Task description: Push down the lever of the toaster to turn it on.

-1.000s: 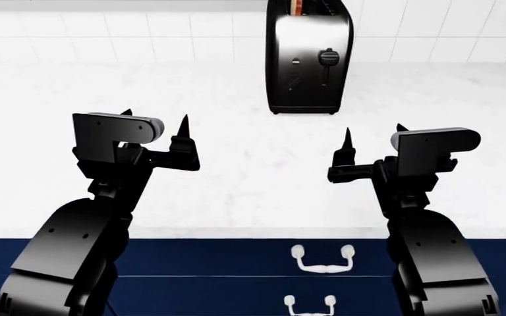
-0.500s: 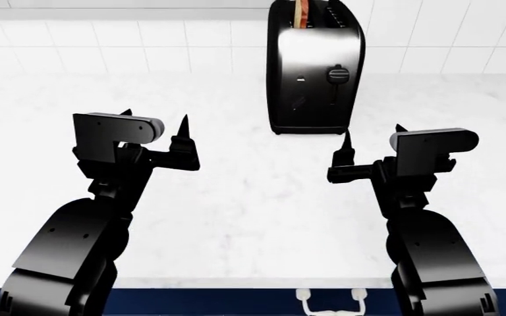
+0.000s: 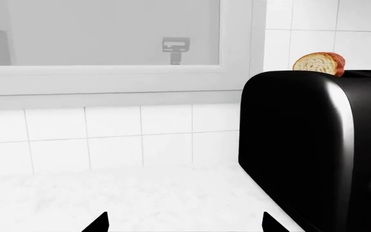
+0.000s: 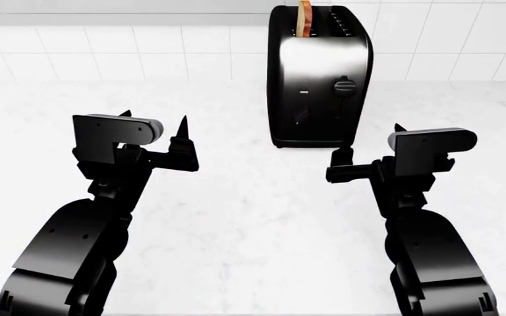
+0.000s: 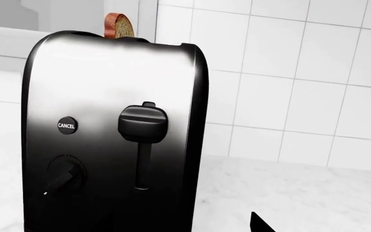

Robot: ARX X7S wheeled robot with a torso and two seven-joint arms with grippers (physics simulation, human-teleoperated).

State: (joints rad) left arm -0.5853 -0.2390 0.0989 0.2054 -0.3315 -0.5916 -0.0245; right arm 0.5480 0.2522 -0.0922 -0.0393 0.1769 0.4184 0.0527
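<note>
The glossy black toaster stands at the back of the white counter, its end face towards me, with a bread slice in one slot. The lever sits at the top of its slot. In the right wrist view the lever is above the vertical slot, with a CANCEL button and round dial beside it. My right gripper is open and empty, just in front of the toaster. My left gripper is open and empty, to the toaster's left; its wrist view shows the toaster's side.
A white marble counter runs under both arms. A white tiled wall stands behind the toaster. A window with a grey frame shows above the tiles in the left wrist view.
The head view has moved forward: the toaster looks larger and closer to my grippers, and the counter's front edge and drawer handles have left the view. Both arms keep their pose.
</note>
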